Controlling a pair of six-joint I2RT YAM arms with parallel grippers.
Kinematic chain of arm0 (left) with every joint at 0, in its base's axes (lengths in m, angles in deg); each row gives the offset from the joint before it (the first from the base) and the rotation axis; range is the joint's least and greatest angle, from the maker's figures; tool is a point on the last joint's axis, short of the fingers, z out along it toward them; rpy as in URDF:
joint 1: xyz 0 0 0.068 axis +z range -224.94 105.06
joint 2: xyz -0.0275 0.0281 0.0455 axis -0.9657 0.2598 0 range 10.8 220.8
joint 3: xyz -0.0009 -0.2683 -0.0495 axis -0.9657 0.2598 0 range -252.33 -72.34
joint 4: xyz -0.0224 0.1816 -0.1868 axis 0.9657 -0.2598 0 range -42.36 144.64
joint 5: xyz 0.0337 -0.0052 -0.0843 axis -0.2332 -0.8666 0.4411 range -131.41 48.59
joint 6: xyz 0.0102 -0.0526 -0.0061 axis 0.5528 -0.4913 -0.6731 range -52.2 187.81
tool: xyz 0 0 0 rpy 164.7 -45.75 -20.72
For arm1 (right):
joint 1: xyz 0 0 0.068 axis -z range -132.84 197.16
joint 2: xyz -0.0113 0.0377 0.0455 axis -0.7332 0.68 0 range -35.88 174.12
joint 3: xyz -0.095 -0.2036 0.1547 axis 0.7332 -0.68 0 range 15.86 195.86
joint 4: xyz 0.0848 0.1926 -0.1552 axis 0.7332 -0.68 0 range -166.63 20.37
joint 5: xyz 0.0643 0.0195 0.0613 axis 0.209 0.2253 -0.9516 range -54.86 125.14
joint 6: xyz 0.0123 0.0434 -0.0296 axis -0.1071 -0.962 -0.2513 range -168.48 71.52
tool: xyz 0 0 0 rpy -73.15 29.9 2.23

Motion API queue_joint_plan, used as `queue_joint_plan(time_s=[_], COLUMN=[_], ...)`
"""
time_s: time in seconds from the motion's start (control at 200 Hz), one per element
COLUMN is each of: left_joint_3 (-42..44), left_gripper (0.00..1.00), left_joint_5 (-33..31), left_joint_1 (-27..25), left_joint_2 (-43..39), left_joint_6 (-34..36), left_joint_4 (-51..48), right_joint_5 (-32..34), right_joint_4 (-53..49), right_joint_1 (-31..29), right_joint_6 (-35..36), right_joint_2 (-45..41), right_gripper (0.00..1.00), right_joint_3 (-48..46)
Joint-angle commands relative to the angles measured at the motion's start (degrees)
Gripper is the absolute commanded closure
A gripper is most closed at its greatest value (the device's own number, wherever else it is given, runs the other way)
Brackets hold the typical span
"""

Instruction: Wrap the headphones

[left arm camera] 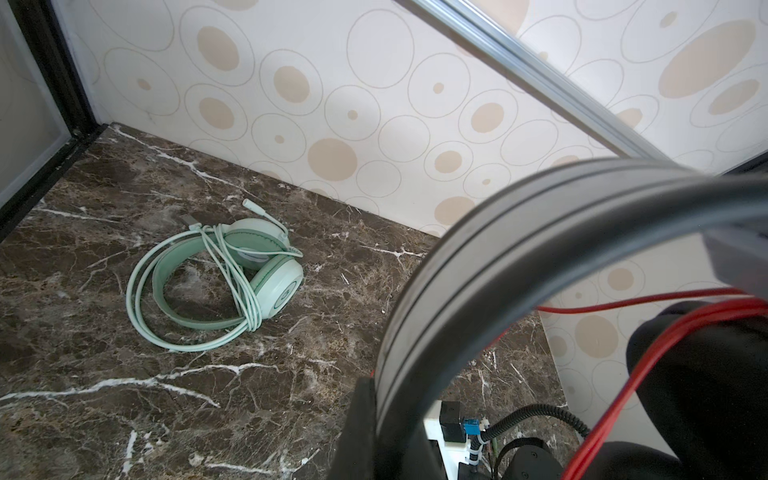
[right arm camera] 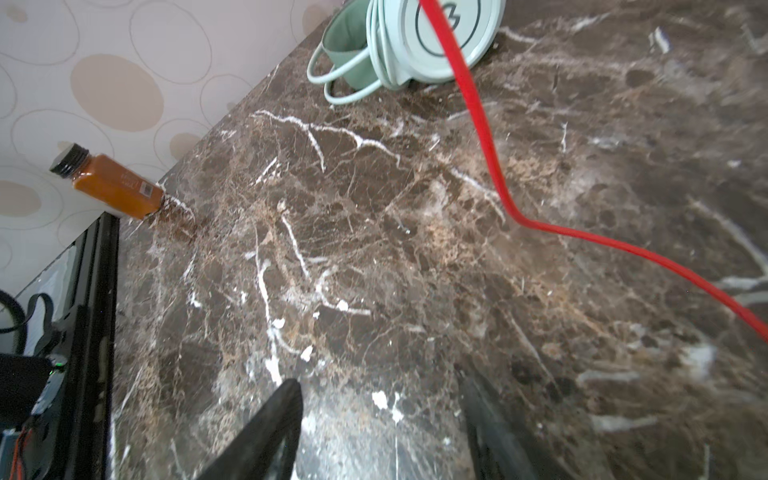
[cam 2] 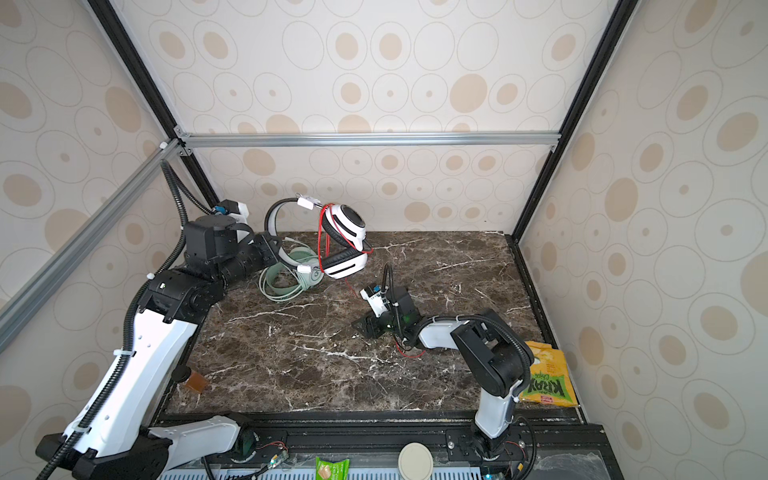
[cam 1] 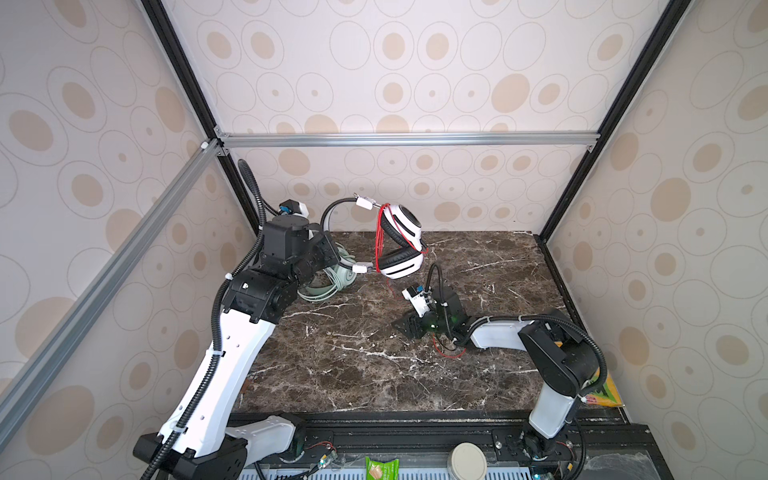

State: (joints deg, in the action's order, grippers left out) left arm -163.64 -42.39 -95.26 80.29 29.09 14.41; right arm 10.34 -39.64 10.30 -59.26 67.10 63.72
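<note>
Your left fingers (cam 1: 326, 251) grip the band of the white headset (cam 1: 401, 232), held high in the upper middle of a top view, but your right fingers (right arm camera: 286, 409) are wide and empty, so the slack red cable (right arm camera: 478, 124) may snag under that arm.

Dark brown worktop (cam 1: 353, 374) veined white; mint-green headphones (left arm camera: 278, 286) with pale green cable (left arm camera: 243, 295); white headphones (cam 1: 405, 224), black earpads (cam 1: 397, 259), red cable (right arm camera: 478, 124); cream walls (cam 1: 415, 62), beige ovals.

mint-green headset (left arm camera: 274, 282) lies flat on the table (cam 1: 353, 374), pale cable (left arm camera: 246, 303) wound round it; white headset (cam 1: 401, 226) hangs raised, red cable (right arm camera: 478, 116) looped, trailing.
</note>
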Motion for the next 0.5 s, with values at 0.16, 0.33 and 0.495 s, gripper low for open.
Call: queue_joint_plan(time_s=[0.16, 0.33, 0.495], left_joint_3=[-9.3, -11.9, -13.8], left_gripper=[1.00, 1.00, 1.00], left_joint_5=[2.6, 3.3, 4.9], left_joint_1=[0.5, 0.5, 0.6], left_joint_2=[0.9, 1.8, 2.3], left_joint_6=[-0.5, -0.6, -1.0], left_joint_4=[1.2, 0.3, 0.0], right_joint_5=[7.8, 8.9, 12.0], right_joint_4=[8.5, 13.9, 26.9], right_joint_1=[-0.2, -0.3, -0.4], right_joint_6=[4.6, 9.2, 13.8], right_joint_2=[0.4, 0.3, 1.6], right_gripper=[0.35, 0.35, 0.35], right_joint_3=[-0.8, -2.9, -6.7])
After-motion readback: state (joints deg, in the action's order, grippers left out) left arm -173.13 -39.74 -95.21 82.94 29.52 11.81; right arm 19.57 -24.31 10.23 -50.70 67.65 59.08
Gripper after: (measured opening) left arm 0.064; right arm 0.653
